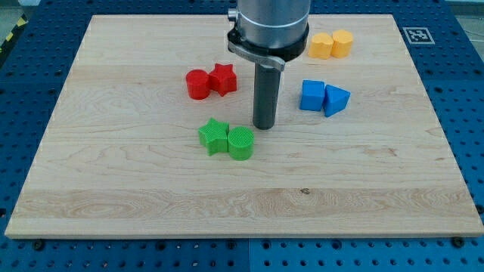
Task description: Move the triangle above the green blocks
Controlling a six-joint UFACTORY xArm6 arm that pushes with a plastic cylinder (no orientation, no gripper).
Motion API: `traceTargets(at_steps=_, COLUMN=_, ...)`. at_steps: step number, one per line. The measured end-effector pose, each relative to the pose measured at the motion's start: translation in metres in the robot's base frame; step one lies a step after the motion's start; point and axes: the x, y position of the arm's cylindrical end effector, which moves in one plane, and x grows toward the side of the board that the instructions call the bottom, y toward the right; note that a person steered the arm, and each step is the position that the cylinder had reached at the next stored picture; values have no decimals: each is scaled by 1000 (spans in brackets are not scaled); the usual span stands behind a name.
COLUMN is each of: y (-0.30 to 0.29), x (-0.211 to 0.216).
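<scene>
The blue triangle (pixel 336 100) lies at the view's right, touching a blue cube (pixel 311 96) on its left. The green star (pixel 214 137) and green cylinder (pixel 241 143) sit side by side near the board's middle. My tip (pixel 263 126) rests on the board just to the upper right of the green cylinder, close to it, and well left of the blue blocks. The rod rises to the arm's grey body at the view's top.
A red cylinder (pixel 198 84) and red star (pixel 223 78) sit together above and left of the green blocks. Two yellow blocks (pixel 331 45) stand near the top right. The wooden board (pixel 113 189) lies on a blue perforated table.
</scene>
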Motion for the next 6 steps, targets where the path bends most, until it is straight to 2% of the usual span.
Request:
traceTargets(at_steps=1, y=-41, x=-4)
traceTargets(at_steps=3, y=-165, x=-17)
traceTargets(at_steps=4, y=-186, x=9)
traceTargets(at_steps=5, y=-184, x=41)
traceTargets(at_steps=6, y=-159, x=52)
